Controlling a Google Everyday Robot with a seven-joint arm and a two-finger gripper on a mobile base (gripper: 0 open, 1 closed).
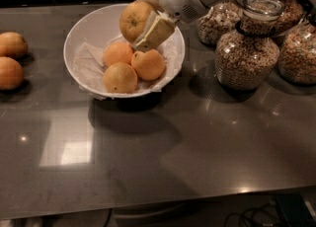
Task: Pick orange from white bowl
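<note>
The gripper [143,23] pinches the orange [131,21] and holds it up over the white bowl [78,33]. The orange is round, and its dark dot faces us. Three smaller oranges [120,77] lie in the bowl on paper.

This is looking like a kitchen or an office snack counter. A dark, glossy worktop [173,162] is reflecting ceiling lights. Glass jars [247,48] filled with cereals are standing grouped at the right rear. A white bowl [94,28] lined with paper is holding three smaller fruits [121,75], and two loose fruits [12,43] are lying at the left edge. A robot's claw [143,23] is hanging above the bowl, its fingers clasping the orange [131,18]. Cables [247,216] are trailing below the counter's front edge.
</note>
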